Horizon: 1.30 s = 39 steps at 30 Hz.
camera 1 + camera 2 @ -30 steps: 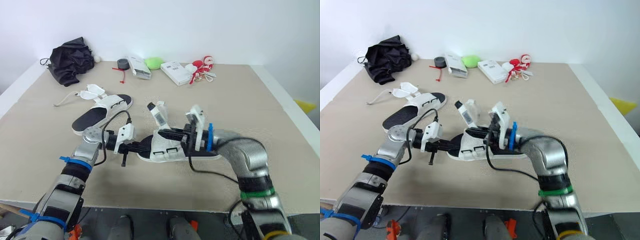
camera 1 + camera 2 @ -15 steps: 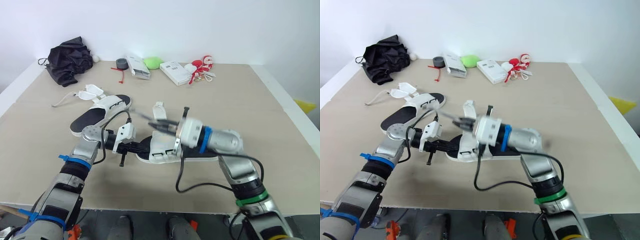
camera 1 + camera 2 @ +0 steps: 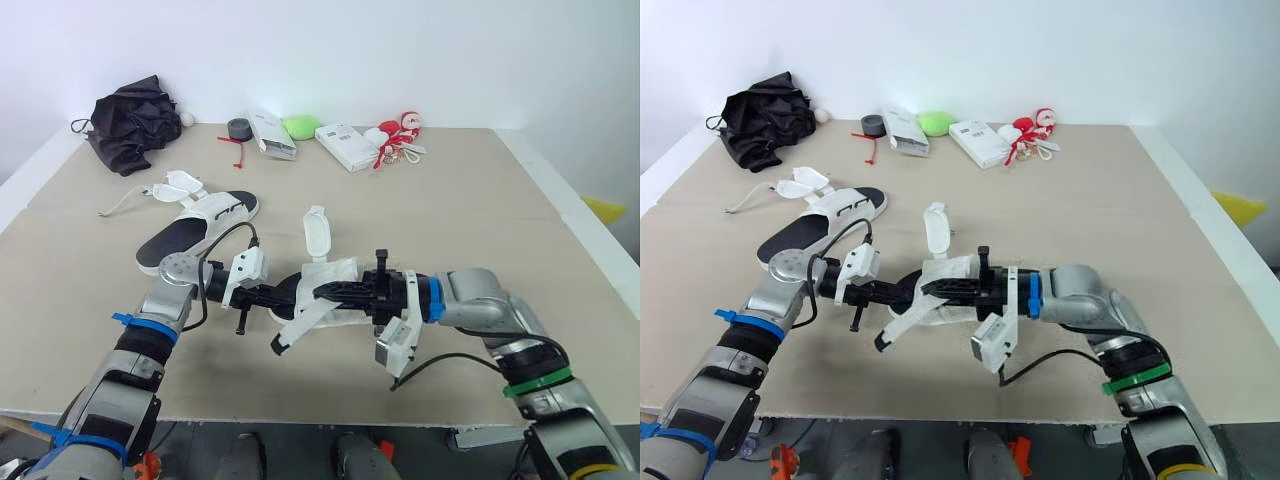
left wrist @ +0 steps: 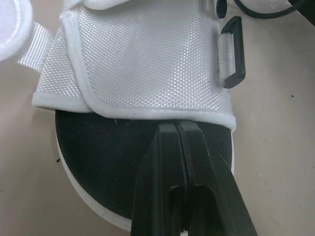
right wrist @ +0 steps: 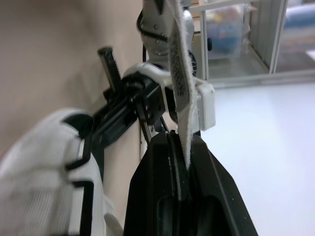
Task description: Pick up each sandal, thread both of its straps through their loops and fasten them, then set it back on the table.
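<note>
**Two pincers share one sandal**

The left pincer point(image 4: 175, 127), pressed together, rests on the black sole of a white sandal point(image 3: 340, 272) near the middle of the tabletop point(image 3: 480, 200). The right pincer point(image 5: 173, 140) is clamped on a loose strap point(image 3: 300, 322), which trails down toward the robot. The sandal's other strap point(image 3: 317, 232) stands upright. A second sandal point(image 3: 195, 228) lies to the left, straps splayed open.

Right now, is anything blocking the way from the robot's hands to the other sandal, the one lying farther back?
Nothing visible does. Bare table lies between the far sandal and the grippers. Both are busy, though: the left gripper rests shut on the near sandal at its sole, and the right gripper is shut on its strap.
</note>
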Each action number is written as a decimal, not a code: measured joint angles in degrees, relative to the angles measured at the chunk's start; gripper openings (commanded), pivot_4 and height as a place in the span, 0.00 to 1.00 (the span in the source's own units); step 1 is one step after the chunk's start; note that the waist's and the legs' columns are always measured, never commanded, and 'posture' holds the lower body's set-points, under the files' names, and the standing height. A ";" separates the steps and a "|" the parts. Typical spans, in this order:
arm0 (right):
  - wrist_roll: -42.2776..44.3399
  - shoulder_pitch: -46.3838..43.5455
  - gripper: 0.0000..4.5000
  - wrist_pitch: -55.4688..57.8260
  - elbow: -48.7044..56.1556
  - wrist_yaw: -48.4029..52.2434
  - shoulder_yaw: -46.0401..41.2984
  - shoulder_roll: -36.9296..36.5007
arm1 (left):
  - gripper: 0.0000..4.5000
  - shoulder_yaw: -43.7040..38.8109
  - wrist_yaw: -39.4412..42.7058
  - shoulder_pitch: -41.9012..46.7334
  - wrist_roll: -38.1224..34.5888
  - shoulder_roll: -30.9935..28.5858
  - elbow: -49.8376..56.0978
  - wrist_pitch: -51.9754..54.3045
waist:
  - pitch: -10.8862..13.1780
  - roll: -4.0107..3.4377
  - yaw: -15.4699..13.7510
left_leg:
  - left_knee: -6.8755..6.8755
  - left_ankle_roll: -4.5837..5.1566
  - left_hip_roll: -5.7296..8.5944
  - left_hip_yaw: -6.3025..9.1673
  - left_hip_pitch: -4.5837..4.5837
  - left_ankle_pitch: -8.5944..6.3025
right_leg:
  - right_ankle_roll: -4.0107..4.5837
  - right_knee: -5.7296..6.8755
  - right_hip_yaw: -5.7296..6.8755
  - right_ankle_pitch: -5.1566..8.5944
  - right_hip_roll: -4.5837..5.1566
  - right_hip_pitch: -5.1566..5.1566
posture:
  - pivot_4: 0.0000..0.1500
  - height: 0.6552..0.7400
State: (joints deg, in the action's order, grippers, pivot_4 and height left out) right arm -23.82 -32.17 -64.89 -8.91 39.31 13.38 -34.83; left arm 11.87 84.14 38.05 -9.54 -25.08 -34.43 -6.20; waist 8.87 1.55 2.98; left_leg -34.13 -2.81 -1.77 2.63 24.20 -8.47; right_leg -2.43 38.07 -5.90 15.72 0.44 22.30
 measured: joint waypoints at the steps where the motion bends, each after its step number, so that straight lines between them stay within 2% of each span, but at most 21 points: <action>1: -0.36 -0.09 0.33 -0.35 -0.44 -0.47 0.01 -0.45 | 0.00 0.00 -0.03 0.00 0.00 0.00 0.00 0.00 | 0.00 0.00 0.00 | 0.00 0.00 0.00 0.00 -0.03 0.00 | 0.00 0.00 0.00 0.00 0.00 -0.03 | 1.00 0.98; 2: -0.80 -0.11 0.45 -0.35 -1.20 -0.95 0.17 -1.21 | 0.00 0.00 -0.08 -0.03 0.00 0.00 -0.02 0.00 | 0.00 0.00 0.01 | 0.00 0.00 0.00 -0.01 -0.06 0.00 | 0.01 0.00 -0.03 0.00 0.00 -0.05 | 1.00 0.98; 4: -1.21 -0.12 0.61 0.04 -1.72 -1.33 0.21 -1.71 | 0.00 0.00 -0.08 -0.03 0.00 0.00 -0.08 0.02 | 0.00 0.00 0.02 | -0.01 0.01 0.00 -0.03 -0.09 0.01 | 0.02 0.02 -0.06 -0.01 0.00 -0.08 | 1.00 0.98; 7: -0.61 -1.15 0.90 1.21 -1.44 -1.64 0.69 -3.56 | 0.00 0.13 -0.02 0.29 0.00 0.07 -0.57 0.04 | 0.00 0.00 0.02 | -0.02 0.01 0.01 -0.05 -0.17 0.01 | 0.03 0.03 -0.11 -0.01 0.00 -0.13 | 1.00 0.98; 12: 1.63 -0.02 0.90 2.55 0.24 1.00 2.40 -10.31 | 0.00 0.59 0.13 1.35 0.00 0.28 -1.82 0.09 | 0.00 0.05 -0.08 | -0.02 0.01 0.03 -0.06 -0.30 0.01 | 0.08 0.02 -0.16 0.05 0.02 -0.28 | 1.00 0.98; 14: 3.66 2.63 0.90 4.64 0.92 2.53 2.39 -15.71 | 0.00 0.70 0.30 1.70 0.00 0.42 -2.55 0.09 | 0.03 -0.04 -0.11 | -0.03 0.02 0.05 -0.11 -0.32 0.01 | 0.08 0.03 -0.23 0.05 0.03 -0.28 | 1.00 0.98; 17: 4.68 3.36 0.90 5.40 1.24 3.24 1.77 -17.92 | 0.00 0.73 0.46 1.92 0.01 0.46 -2.98 0.09 | 0.03 -0.03 -0.07 | -0.03 0.02 0.04 -0.14 -0.39 0.01 | 0.08 0.02 -0.25 0.05 0.03 -0.32 | 1.00 0.98; 19: 8.30 7.49 0.90 7.60 3.02 4.79 0.02 -24.35 | 0.00 0.85 0.52 2.47 0.01 1.20 -3.78 -0.04 | 0.02 -0.05 -0.20 | -0.02 0.01 0.10 -0.13 -0.38 0.01 | 0.05 0.02 -0.26 0.09 0.07 -0.34 | 1.00 0.98; 21: 16.10 12.74 0.90 16.31 5.94 7.88 -2.87 -28.55 | 0.00 0.79 0.97 2.98 0.01 1.45 -4.96 -0.21 | 0.01 -0.04 -0.22 | -0.03 0.02 0.11 -0.15 -0.42 -0.01 | 0.05 0.02 -0.28 0.11 0.11 -0.41 | 1.00 0.98; 22: 24.50 18.38 0.90 26.04 10.32 9.50 -5.46 -31.23 | 0.00 1.06 1.03 3.33 0.03 1.96 -5.53 -0.26 | 0.00 -0.08 -0.40 | -0.04 0.03 0.15 -0.10 -0.37 0.00 | 0.00 0.02 -0.26 0.14 0.14 -0.44 | 1.00 0.98; 23: 38.09 25.99 0.90 39.86 16.91 9.99 -9.01 -34.16 | 0.00 0.99 1.16 3.50 0.02 2.03 -5.62 -0.58 | -0.01 -0.07 -0.49 | -0.05 0.04 0.14 -0.09 -0.34 -0.02 | -0.04 0.02 -0.25 0.20 0.14 -0.50 | 1.00 0.98; 26: 57.52 34.58 0.90 59.41 27.73 9.69 -14.06 -37.37 | 0.00 0.80 1.57 3.62 0.05 1.76 -6.63 -1.03 | -0.02 -0.03 -0.28 | -0.08 0.07 0.14 -0.10 -0.63 -0.13 | -0.05 0.00 -0.25 0.27 0.18 -0.81 | 1.00 0.98; 30: 78.44 40.94 0.90 81.31 40.99 4.63 -17.00 -38.54 | 0.00 0.86 0.87 3.53 0.19 2.19 -7.08 -1.43 | 0.08 0.15 -0.28 | -0.20 -0.05 0.14 -0.10 -0.80 -0.21 | -0.02 -0.02 -0.04 0.39 0.48 -0.94 | 1.00 0.98; 31: 86.34 41.43 0.90 87.54 44.59 1.06 -16.27 -37.56 | 0.00 0.97 0.97 3.35 0.37 2.02 -7.03 -2.27 | 0.09 0.20 -0.24 | -0.21 -0.14 0.14 -0.12 -0.83 -0.27 | 0.00 -0.04 0.00 0.41 0.54 -0.88 | 1.00 0.98; 32: 89.20 41.07 0.90 90.06 45.90 -0.60 -15.48 -36.84 | 0.00 1.20 1.07 3.32 0.56 1.91 -7.01 -2.83 | 0.08 0.22 -0.24 | -0.24 -0.17 0.14 -0.12 -0.83 -0.29 | 0.00 -0.06 0.06 0.42 0.59 -0.89 | 1.00 0.98; 35: 94.55 36.17 0.90 98.17 47.09 -8.32 -11.31 -30.74 | 0.00 2.25 1.36 3.84 1.41 1.56 -6.85 -5.89 | 0.09 0.37 -0.19 | -0.21 -0.22 0.08 -0.11 -0.78 -0.36 | -0.03 -0.42 0.14 0.44 0.73 -0.84 | 1.00 0.98; 39: 94.21 29.15 0.90 103.94 43.95 -15.43 -7.52 -20.92 | 0.00 3.82 1.85 5.18 2.33 1.51 -6.92 -7.79 | -0.03 0.41 -0.25 | -0.17 0.02 0.10 -0.13 -0.57 -0.43 | -0.10 -0.86 0.21 0.39 0.79 -0.95 | 1.00 0.98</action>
State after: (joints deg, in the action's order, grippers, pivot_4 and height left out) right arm 70.40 -3.01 39.06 35.04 23.88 5.87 -55.75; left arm 15.68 86.00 43.23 -7.20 -23.57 -41.35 -13.98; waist 8.84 1.96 2.72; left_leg -34.29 -2.80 -1.68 2.50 23.63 -8.90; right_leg -2.54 37.20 -5.68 16.11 1.23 21.36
